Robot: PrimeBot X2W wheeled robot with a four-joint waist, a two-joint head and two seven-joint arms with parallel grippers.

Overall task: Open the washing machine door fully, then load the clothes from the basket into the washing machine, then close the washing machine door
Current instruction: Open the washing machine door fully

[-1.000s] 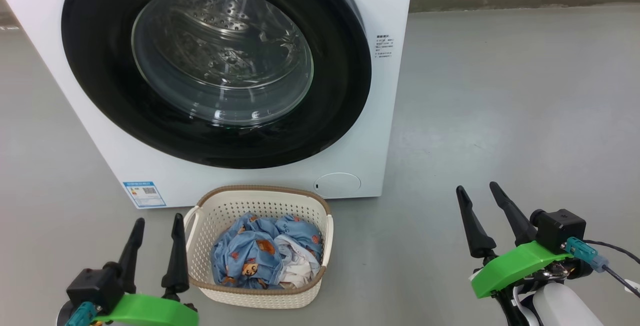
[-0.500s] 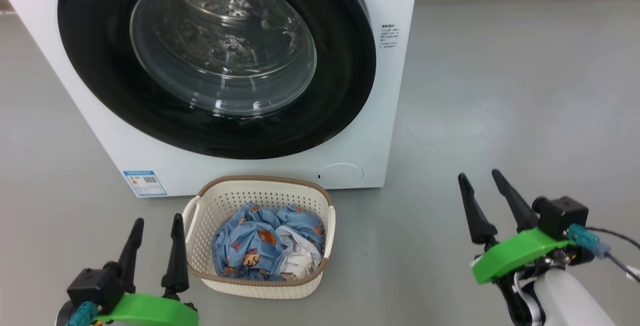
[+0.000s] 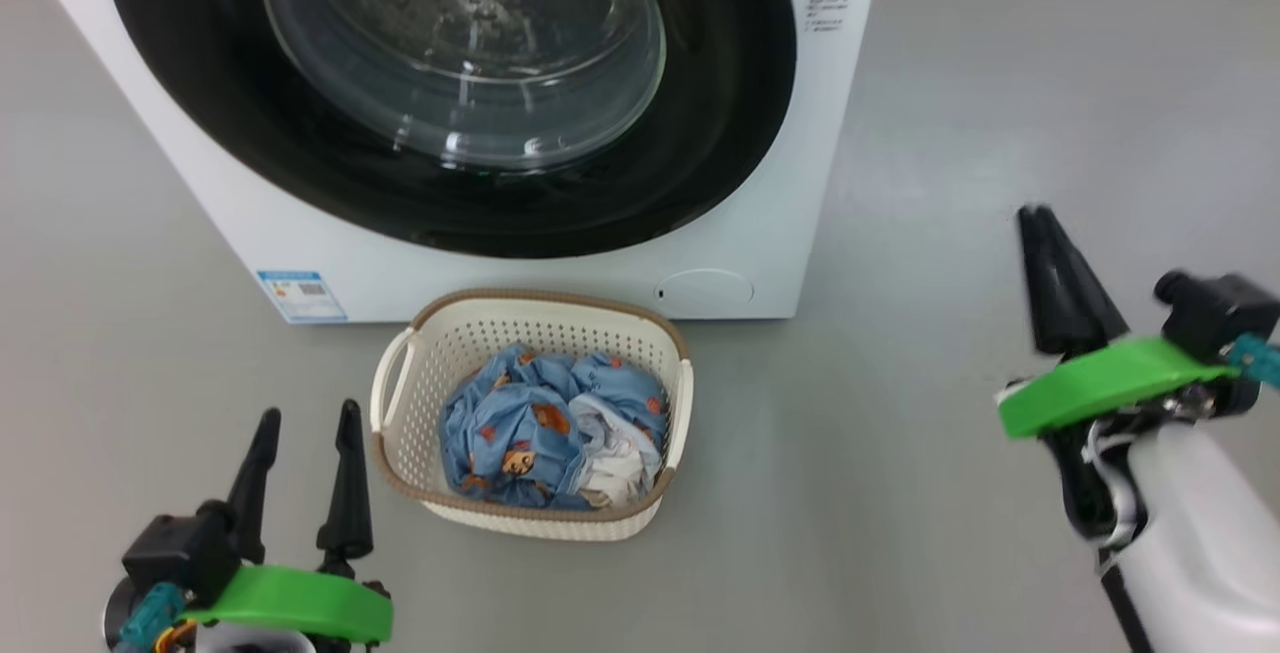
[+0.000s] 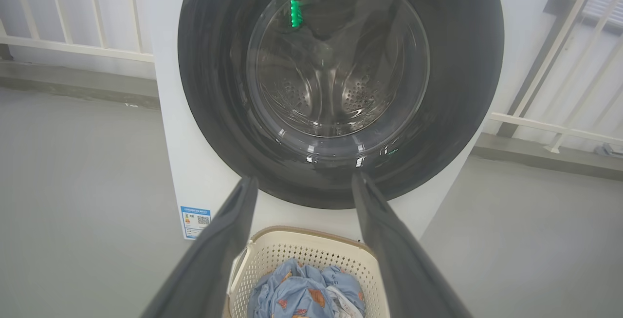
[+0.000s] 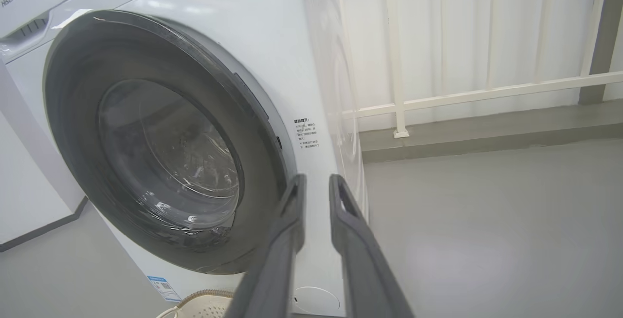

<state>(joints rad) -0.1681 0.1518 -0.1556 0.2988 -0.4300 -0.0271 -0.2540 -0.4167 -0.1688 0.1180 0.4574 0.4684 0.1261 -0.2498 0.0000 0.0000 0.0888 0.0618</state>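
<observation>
The washing machine (image 3: 770, 223) stands ahead with its black washing machine door (image 3: 700, 133) closed against the front. On the floor before it sits the basket (image 3: 540, 305), holding the clothes (image 3: 520, 423), blue bear-print fabric with a white piece. My left gripper (image 3: 308, 411) hovers open just left of the basket; in its wrist view (image 4: 305, 179) the fingers frame the door (image 4: 219, 89) and basket (image 4: 311, 234). My right gripper (image 3: 1035, 215) is raised at the right, fingers drawn together on nothing. In its wrist view (image 5: 317, 177) it points at the door's right edge (image 5: 263, 128).
A blue label (image 3: 301, 295) and a round flap (image 3: 705, 288) mark the machine's lower front. Grey floor (image 3: 950, 133) spreads to the right. A white railing (image 5: 399, 65) runs behind, and a white cabinet side (image 5: 29, 186) stands left of the machine.
The head camera has tilted down and shifted. My right gripper rose and moved forward, and its fingers closed together. The left gripper stays open in place.
</observation>
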